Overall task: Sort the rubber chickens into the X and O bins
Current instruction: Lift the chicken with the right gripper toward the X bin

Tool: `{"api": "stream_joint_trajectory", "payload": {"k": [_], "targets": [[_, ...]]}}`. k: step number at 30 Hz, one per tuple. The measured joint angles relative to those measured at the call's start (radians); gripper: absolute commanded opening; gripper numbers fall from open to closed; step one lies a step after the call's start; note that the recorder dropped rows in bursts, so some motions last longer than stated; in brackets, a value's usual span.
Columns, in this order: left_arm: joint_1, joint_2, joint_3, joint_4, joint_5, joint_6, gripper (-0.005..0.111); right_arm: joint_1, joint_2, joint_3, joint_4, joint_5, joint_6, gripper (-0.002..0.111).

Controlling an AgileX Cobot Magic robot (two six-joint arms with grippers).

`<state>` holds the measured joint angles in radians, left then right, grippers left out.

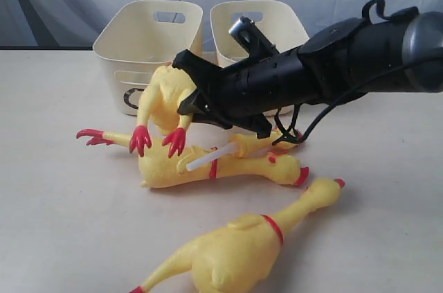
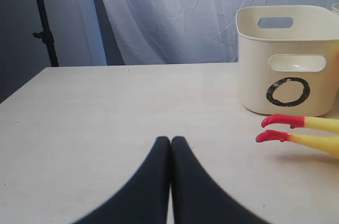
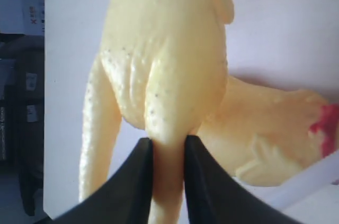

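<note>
My right gripper (image 3: 168, 147) is shut on one thin leg of a rubber chicken (image 3: 164, 60). In the exterior view this chicken (image 1: 163, 99) hangs in front of the O bin (image 1: 149, 50), red feet pointing down. A second chicken (image 1: 173, 168) lies on the table under it, and a third (image 1: 242, 244) lies nearer the front edge. The other cream bin (image 1: 259, 26) stands to the right of the O bin, its mark hidden behind my right arm. My left gripper (image 2: 170, 140) is shut and empty, well above bare table; the O bin (image 2: 288, 60) and two red chicken feet (image 2: 280, 128) lie beyond it.
My right arm (image 1: 318, 71) reaches across the middle from the right, with a cable hanging under it. A short white tube (image 1: 204, 160) rests on the lying chicken. A grey curtain hangs behind the table; a dark stand (image 2: 45, 23) is off its far corner.
</note>
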<state>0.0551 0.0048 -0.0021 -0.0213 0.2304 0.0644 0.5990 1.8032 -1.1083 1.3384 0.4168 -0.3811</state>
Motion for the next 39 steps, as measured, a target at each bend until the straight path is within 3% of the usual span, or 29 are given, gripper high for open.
{"api": "stream_joint_trajectory", "payload": {"k": [9, 16, 26, 33, 39], "targets": [[0.0, 0.0, 0.0, 0.0, 0.0, 0.0, 0.0, 0.002, -0.143, 0.0, -0.043, -0.011, -0.002, -0.001], [0.0, 0.0, 0.0, 0.0, 0.0, 0.0, 0.0, 0.003, -0.191, 0.0, -0.271, -0.37, -0.002, -0.001], [0.0, 0.0, 0.0, 0.0, 0.0, 0.0, 0.0, 0.003, -0.059, -0.006, -0.504, -0.839, -0.084, -0.001], [0.0, 0.0, 0.0, 0.0, 0.0, 0.0, 0.0, 0.003, 0.037, -0.122, -0.52, -0.892, -0.129, -0.001], [0.0, 0.0, 0.0, 0.0, 0.0, 0.0, 0.0, 0.003, 0.119, -0.224, -0.499, -0.902, -0.298, -0.001]]}}
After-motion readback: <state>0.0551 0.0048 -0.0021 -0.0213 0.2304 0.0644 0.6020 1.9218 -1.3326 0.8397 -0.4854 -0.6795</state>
